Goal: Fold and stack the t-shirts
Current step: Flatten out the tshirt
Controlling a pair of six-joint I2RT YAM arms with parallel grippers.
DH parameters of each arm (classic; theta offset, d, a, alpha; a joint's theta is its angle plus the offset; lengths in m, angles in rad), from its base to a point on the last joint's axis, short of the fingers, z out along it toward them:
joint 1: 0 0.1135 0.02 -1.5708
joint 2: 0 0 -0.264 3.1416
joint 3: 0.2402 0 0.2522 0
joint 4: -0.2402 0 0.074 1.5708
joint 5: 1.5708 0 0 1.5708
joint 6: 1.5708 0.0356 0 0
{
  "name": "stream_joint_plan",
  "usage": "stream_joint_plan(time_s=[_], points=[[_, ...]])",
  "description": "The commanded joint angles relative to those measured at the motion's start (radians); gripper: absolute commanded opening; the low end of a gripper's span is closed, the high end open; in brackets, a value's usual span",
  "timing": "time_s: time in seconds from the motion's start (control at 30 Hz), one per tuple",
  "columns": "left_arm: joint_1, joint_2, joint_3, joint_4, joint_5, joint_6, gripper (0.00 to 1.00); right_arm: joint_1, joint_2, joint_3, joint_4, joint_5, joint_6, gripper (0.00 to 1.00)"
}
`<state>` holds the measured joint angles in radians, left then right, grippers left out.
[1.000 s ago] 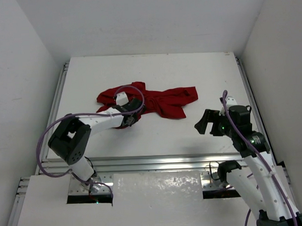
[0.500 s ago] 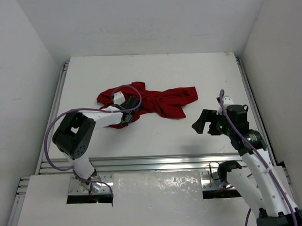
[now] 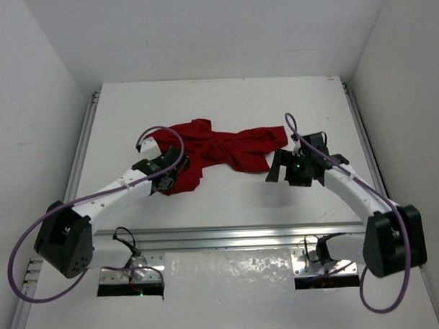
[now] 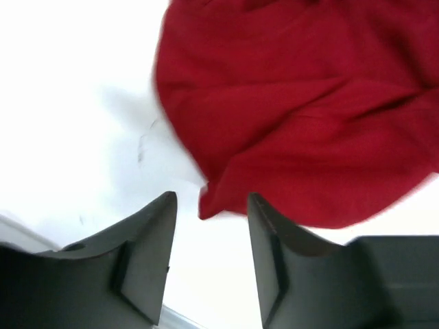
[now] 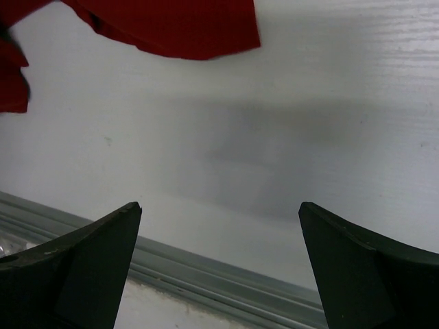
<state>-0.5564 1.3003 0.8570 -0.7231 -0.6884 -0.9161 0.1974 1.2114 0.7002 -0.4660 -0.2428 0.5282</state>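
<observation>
The dark red t-shirt point(image 3: 220, 148) lies crumpled on the white table, spread left to right at mid-table. My left gripper point(image 3: 168, 183) is open and empty at the shirt's near-left lobe. In the left wrist view the cloth point(image 4: 302, 116) fills the top right, and its near corner lies just beyond my left gripper point(image 4: 209, 205). My right gripper point(image 3: 273, 168) is wide open and empty, low over bare table just right of the shirt's right end. In the right wrist view the shirt's hem point(image 5: 178, 27) lies well ahead of my right gripper point(image 5: 218, 205).
An aluminium rail point(image 3: 229, 233) runs along the table's near edge, also in the right wrist view point(image 5: 226, 288). Side rails point(image 3: 80, 151) and white walls close in the left, right and back. Purple cables loop over both arms.
My left gripper has moved near-left and the shirt's left part has shifted, with a lobe now lying nearer. My right arm has reached forward and left to the shirt's right end.
</observation>
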Motion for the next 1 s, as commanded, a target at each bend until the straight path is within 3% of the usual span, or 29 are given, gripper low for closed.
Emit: stream_joint_plan(time_s=[0.0, 0.1, 0.23, 0.37, 0.4, 0.43, 0.47, 0.57, 0.67, 0.77, 0.9, 0.97], points=[[0.0, 0.024, -0.016, -0.087, -0.049, -0.053, 0.48, 0.008, 0.082, 0.079, 0.092, 0.02, -0.01, 0.99], [0.001, 0.027, -0.033, -0.036, -0.031, -0.035, 0.47, 0.008, 0.172, 0.129, 0.101, 0.056, -0.028, 0.99], [-0.036, 0.057, -0.003, -0.004, 0.055, -0.036, 0.38, 0.008, 0.263, 0.145, 0.153, 0.077, -0.05, 0.99], [-0.213, 0.05, 0.04, -0.102, 0.046, -0.163, 0.38, 0.008, 0.338, 0.188, 0.148, 0.129, -0.062, 0.99], [-0.255, 0.05, 0.056, -0.13, 0.037, -0.232, 0.35, 0.008, 0.356, 0.196, 0.15, 0.123, -0.062, 0.99], [-0.293, 0.051, 0.056, -0.147, 0.032, -0.257, 0.23, 0.008, 0.361, 0.194, 0.155, 0.12, -0.062, 0.99], [-0.369, 0.054, 0.053, -0.157, 0.029, -0.277, 0.21, 0.008, 0.362, 0.19, 0.159, 0.117, -0.059, 0.99], [-0.448, 0.106, 0.01, -0.158, 0.015, -0.363, 0.2, 0.008, 0.353, 0.167, 0.167, 0.122, -0.059, 0.99], [-0.412, 0.229, 0.002, -0.134, -0.052, -0.376, 0.25, 0.008, 0.344, 0.165, 0.164, 0.111, -0.068, 0.99], [-0.306, 0.371, 0.04, -0.116, -0.111, -0.331, 0.29, 0.01, 0.33, 0.159, 0.156, 0.109, -0.076, 0.99], [-0.25, 0.407, 0.092, -0.044, -0.175, -0.234, 0.49, 0.008, 0.316, 0.147, 0.164, 0.105, -0.077, 0.99], [-0.241, 0.424, 0.128, -0.042, -0.2, -0.21, 0.51, 0.008, 0.318, 0.15, 0.161, 0.102, -0.077, 0.99]])
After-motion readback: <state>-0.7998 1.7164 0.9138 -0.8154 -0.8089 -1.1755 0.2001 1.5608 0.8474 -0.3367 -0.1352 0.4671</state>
